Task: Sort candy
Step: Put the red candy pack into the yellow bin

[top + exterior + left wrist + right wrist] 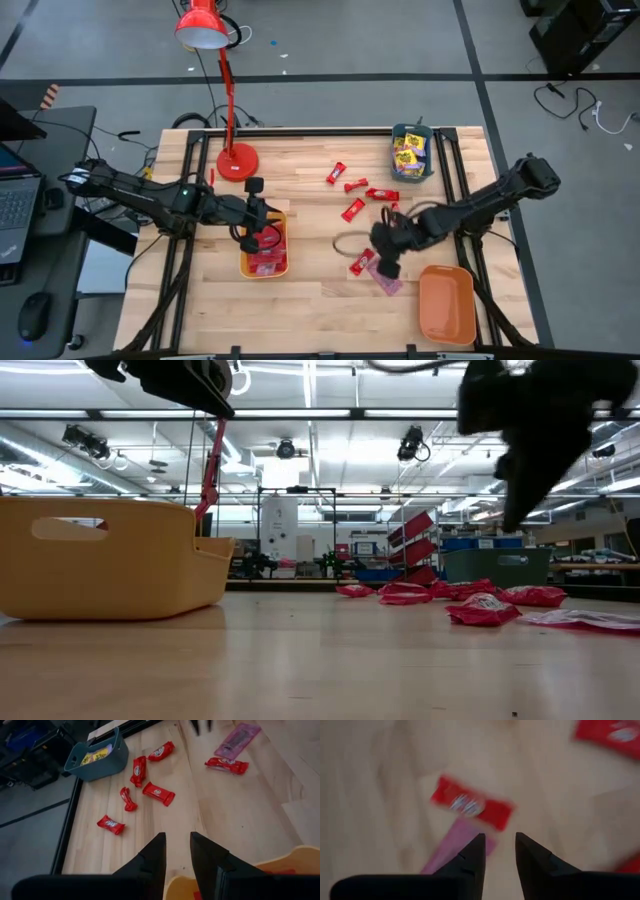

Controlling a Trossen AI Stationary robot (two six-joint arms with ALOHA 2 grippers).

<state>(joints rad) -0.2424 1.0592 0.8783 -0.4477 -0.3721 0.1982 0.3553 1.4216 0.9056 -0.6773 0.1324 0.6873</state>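
Observation:
Red-wrapped candy lies loose on the table's middle (pixel 352 209), (pixel 158 793). One red piece (pixel 470 805) lies partly on a pinkish-purple packet (pixel 455 847) near the front. My right gripper (pixel 500 851) hangs open just above these two, pointing steeply down (pixel 384 266). My left gripper (pixel 177 852) is open with nothing between its fingers, above the yellow tray (pixel 265 262) that holds red candy. The teal tray (pixel 412 152) at the far right holds yellow packets.
An orange tray (pixel 445 305) stands at the near right corner. A red desk lamp's base (pixel 238 160) sits at the far left, its stem rising over the table. In the low view the yellow tray (pixel 100 555) stands left and the red candy (pixel 480 607) right.

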